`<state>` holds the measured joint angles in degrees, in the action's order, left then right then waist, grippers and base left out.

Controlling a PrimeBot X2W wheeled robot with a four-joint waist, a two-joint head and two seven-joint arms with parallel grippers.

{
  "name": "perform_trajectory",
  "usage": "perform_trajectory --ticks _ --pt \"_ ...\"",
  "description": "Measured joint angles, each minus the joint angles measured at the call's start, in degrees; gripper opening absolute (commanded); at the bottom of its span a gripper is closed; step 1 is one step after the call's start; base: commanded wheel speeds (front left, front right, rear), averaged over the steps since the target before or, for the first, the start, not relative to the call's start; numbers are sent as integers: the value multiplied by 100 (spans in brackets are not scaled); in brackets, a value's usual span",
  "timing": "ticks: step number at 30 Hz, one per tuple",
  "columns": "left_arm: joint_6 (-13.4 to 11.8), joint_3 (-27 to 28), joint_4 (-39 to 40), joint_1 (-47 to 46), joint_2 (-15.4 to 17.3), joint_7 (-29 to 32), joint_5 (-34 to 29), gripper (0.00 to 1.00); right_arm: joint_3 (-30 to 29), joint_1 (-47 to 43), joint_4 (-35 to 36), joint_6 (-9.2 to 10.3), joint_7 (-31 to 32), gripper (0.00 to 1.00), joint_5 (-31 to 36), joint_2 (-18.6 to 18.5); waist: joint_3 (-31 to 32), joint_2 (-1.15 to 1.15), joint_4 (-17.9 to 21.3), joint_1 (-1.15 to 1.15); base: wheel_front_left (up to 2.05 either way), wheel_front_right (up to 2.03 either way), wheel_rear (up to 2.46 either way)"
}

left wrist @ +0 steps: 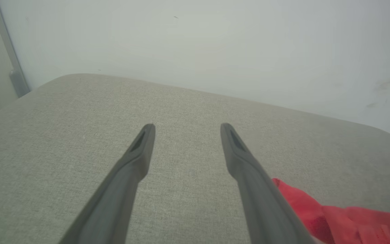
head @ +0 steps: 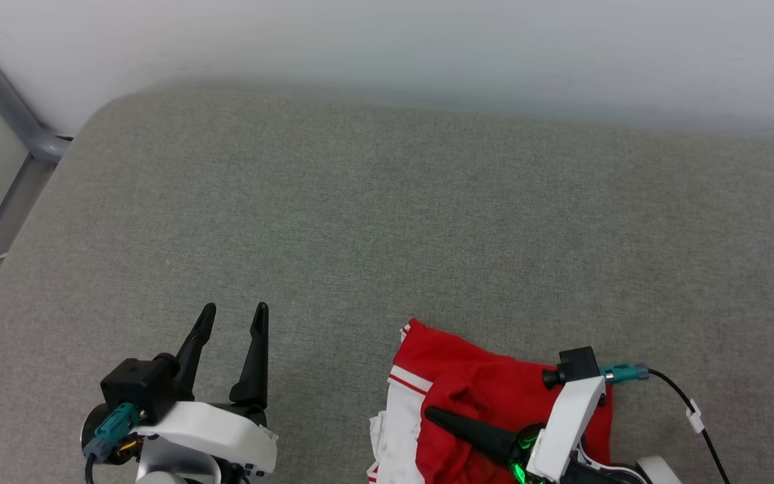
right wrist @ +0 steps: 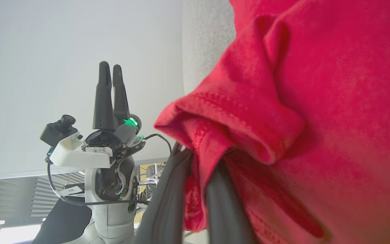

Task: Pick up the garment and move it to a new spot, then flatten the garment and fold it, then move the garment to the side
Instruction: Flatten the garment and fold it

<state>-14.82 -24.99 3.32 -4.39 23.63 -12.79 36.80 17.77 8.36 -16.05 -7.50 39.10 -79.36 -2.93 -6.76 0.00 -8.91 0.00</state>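
Hovering near left, the left gripper (head: 236,308) stands wide open and empty over the grey cushion (head: 387,222). Near right, the garment (head: 467,383) sits bunched; the right gripper (head: 431,412) pinches a hem fold. Risk: thin fabric slips free, or lifts crumpled.

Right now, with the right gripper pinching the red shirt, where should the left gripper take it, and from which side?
Probably the far-left corner of the garment, approached from the robot's left. It juts out onto the grey cushion, faces the open left gripper, and lies clear of the fold that the right gripper pinches.
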Motion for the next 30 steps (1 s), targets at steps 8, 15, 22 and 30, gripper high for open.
perform_trajectory --ticks 8,15,22,30 --pt "73 8 -225 -94 -74 -59 1 100 301 142 -211 0 -561 100 187 1 -97 0 55 0 0 0 0" --pt "103 -12 -334 -90 -71 -76 18 100 547 228 387 0 -1095 100 526 -247 181 0 191 0 0 0 0" --pt "46 -30 -356 11 -58 -75 16 100 498 242 631 0 -2362 100 2013 -808 508 0 365 0 0 0 0" --pt "-83 46 -352 247 30 -108 -29 100 -368 -46 661 0 -3372 100 4214 -937 768 0 689 0 0 0 0"
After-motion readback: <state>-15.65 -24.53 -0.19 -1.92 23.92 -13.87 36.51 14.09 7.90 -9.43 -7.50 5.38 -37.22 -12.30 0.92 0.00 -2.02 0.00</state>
